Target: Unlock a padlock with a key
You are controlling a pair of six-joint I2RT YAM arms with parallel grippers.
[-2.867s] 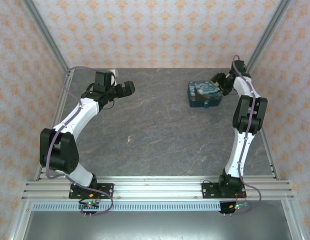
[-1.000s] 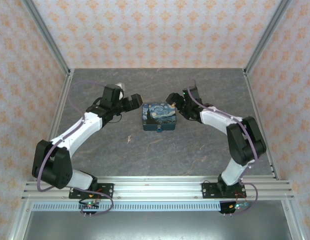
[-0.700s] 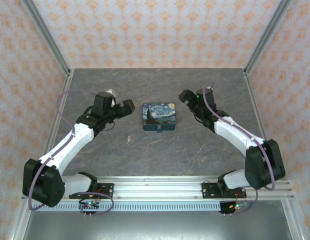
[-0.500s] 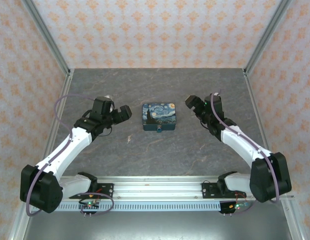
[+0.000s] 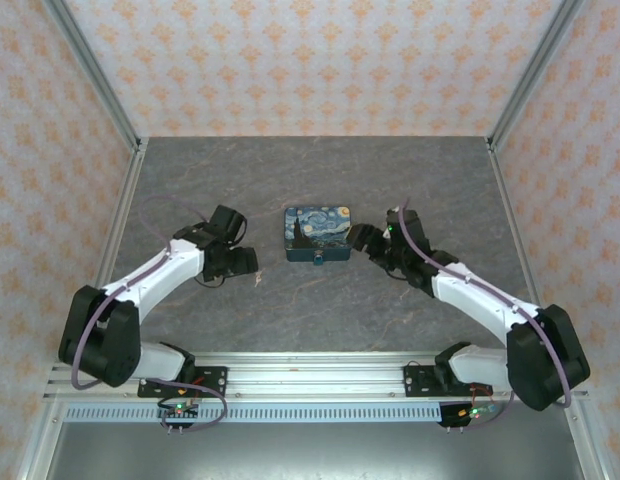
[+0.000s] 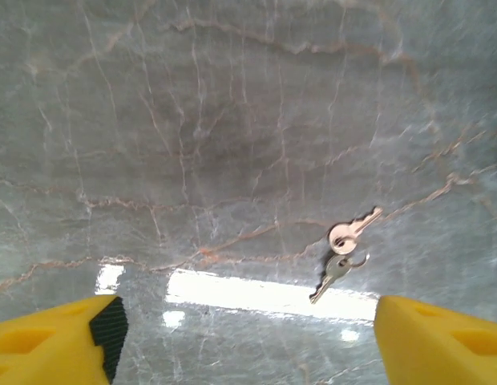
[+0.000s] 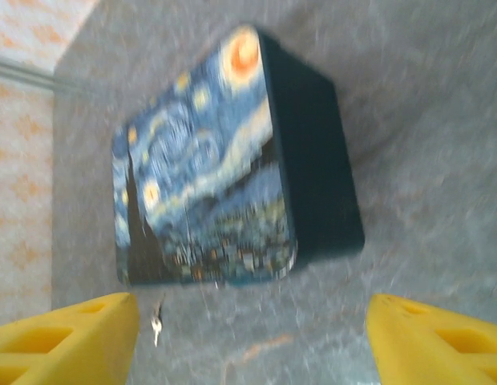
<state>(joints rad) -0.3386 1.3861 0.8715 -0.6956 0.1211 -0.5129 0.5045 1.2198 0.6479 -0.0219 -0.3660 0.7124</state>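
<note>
Right wrist shows the box (image 7: 208, 176) printed with a starry-night painting.

Robot lab test cell, not a home: alu extrusion frame (image 5: 88, 68) w/ wallpaper-print panels (image 5: 310, 60) (orange motifs), grey marble-look tabletop (image 5: 320, 310), robot arms (image 5: 470, 295) bolted to slotted base rail (image 5: 320, 378).

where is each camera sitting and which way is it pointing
top external: above and behind the arm bases, looking down at the table; both arms show, with the box between the left gripper and the right gripper.
left wrist: on the left arm, facing down at the keys; its yellow fingertips sit wide apart at the bottom corners.
right wrist: on the right arm, facing the box's painted lid; yellow fingertips at the bottom corners.
shared: top external and right wrist both show the box.
</note>
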